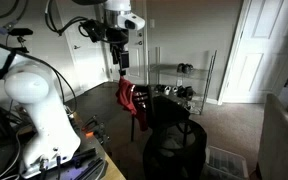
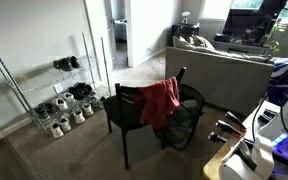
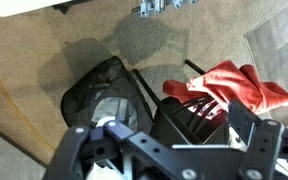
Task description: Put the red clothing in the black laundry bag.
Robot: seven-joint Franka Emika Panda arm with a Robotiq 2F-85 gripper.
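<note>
Gripper [image 3: 162,135] jaws apart w/ nothing held. I'd centre over the red clothing [image 3: 234,85] on the chair [image 2: 124,110], pinch a thick fold, lift clear — then over to the black laundry bag [image 3: 99,95].

Floor: beige carpet [image 3: 34,70], lying beneath the gripper [image 1: 122,66]. A black chair with a slatted back [image 2: 129,106] stands directly below the gripper. A chrome wire shoe rack [image 1: 189,75], with shoes on its shelves, stands beyond the chair, well apart from the gripper, against a pale plain wall [image 2: 34,30]. White panelled door [image 1: 256,50] further back. Grey upholstered sofa [image 2: 224,70] — bright window [image 2: 246,6] beyond it.
</note>
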